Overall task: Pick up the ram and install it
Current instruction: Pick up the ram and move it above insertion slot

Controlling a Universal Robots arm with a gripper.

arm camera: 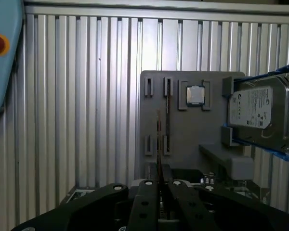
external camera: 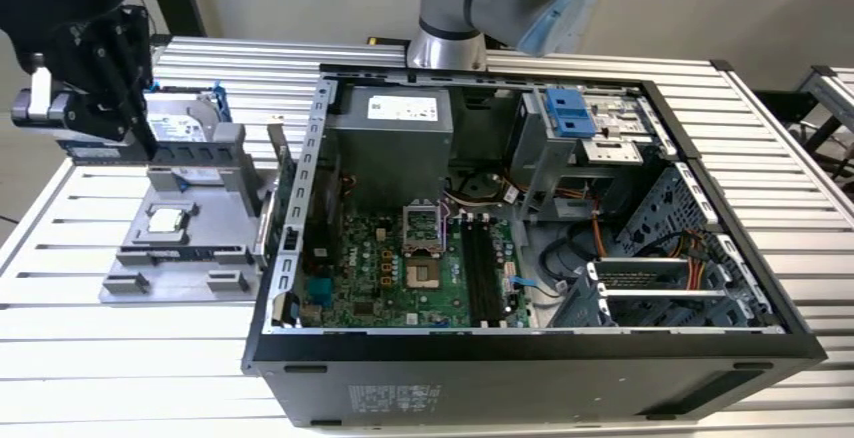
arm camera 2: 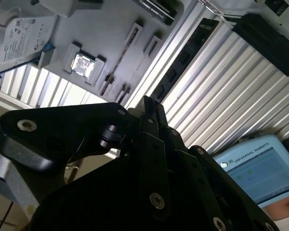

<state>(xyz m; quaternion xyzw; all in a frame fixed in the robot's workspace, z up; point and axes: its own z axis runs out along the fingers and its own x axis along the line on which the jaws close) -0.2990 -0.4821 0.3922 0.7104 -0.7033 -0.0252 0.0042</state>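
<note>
Your gripper point(arm camera: 159, 179) has its fingers pressed together on the ram point(arm camera 2: 184, 61) — a thin dark stick reaching out past the tips, seen edge-on in the first wrist view. In the exterior view the gripper hangs at about ten o'clock from the open computer case point(external camera: 534, 346), over the grey tray point(external camera: 214, 208) that carries the CPU chip point(external camera: 166, 221) and hard drive point(external camera: 180, 130). The stick seems lifted clear of the tray — the edge-on angle makes that hard to judge.
</note>
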